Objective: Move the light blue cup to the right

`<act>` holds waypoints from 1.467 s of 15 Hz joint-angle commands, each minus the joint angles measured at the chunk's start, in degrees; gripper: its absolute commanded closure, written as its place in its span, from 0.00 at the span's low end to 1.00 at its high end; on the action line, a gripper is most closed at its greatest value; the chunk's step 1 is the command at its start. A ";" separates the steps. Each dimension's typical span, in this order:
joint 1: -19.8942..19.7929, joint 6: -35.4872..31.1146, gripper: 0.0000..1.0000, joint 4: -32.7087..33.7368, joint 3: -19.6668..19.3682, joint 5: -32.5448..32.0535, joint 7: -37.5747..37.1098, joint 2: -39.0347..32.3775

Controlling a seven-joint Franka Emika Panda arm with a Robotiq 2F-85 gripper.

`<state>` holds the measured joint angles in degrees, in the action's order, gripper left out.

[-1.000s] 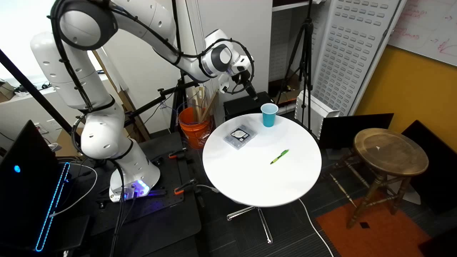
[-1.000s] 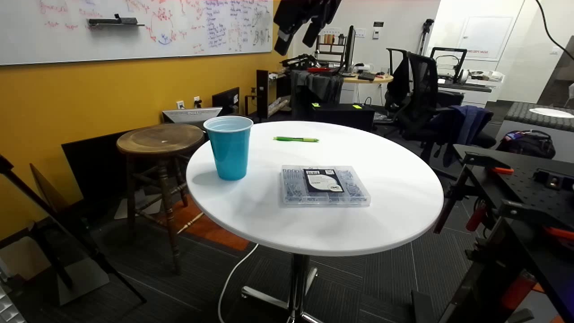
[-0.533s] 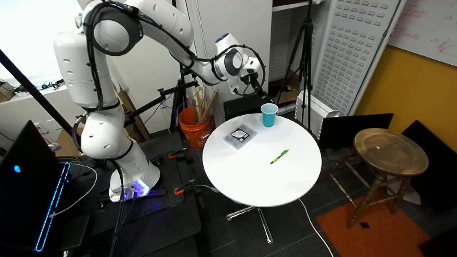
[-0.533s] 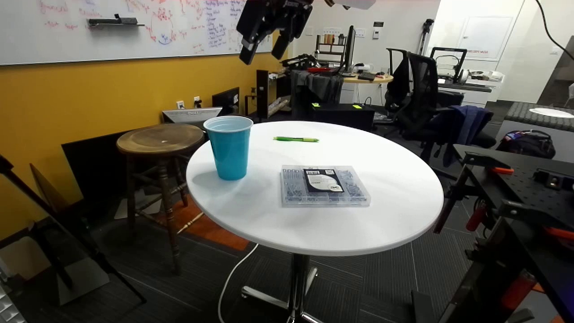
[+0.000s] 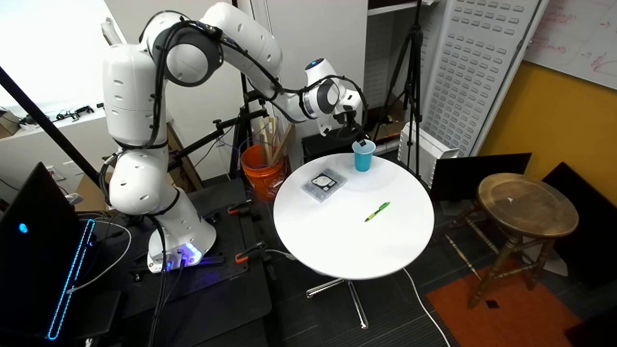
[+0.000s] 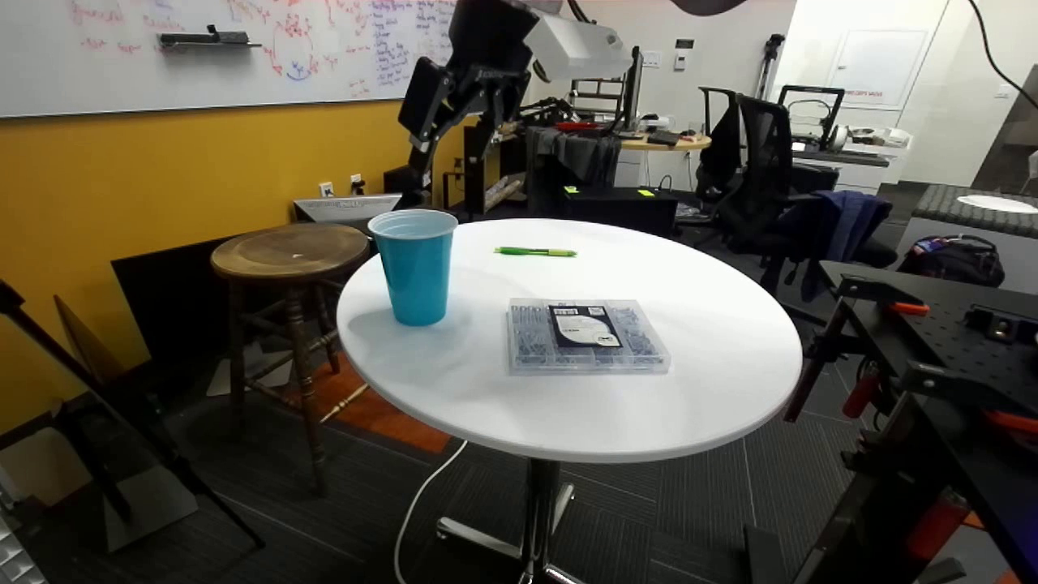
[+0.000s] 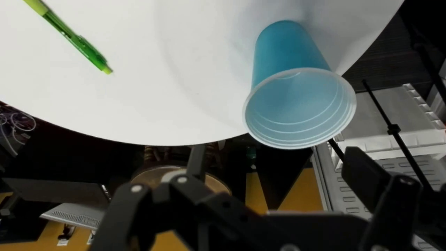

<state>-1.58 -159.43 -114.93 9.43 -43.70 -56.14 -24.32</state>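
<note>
We count one light blue cup (image 6: 415,276), one pen (image 6: 535,252), one compartment box (image 6: 588,336) on one tabletop (image 6: 477,349). The jaws stand apart.

Wrist view — nearest the cup (image 7: 295,83).

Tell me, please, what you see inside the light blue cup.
In the wrist view, the pale inner wall of the light blue cup shows, marked with curved lines. The bottom is hidden by the cup's own side, so anything lying there cannot be seen.
</note>
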 commanded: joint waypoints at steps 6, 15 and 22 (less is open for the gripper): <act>-0.54 1.59 0.00 1.72 0.07 2.65 -0.05 -3.91; -0.08 0.99 0.00 6.15 -2.01 3.33 -1.84 -7.31; 7.01 0.76 0.00 10.33 -9.87 14.39 3.79 -11.41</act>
<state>0.56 -159.29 -107.38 4.59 -35.52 -55.10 -33.82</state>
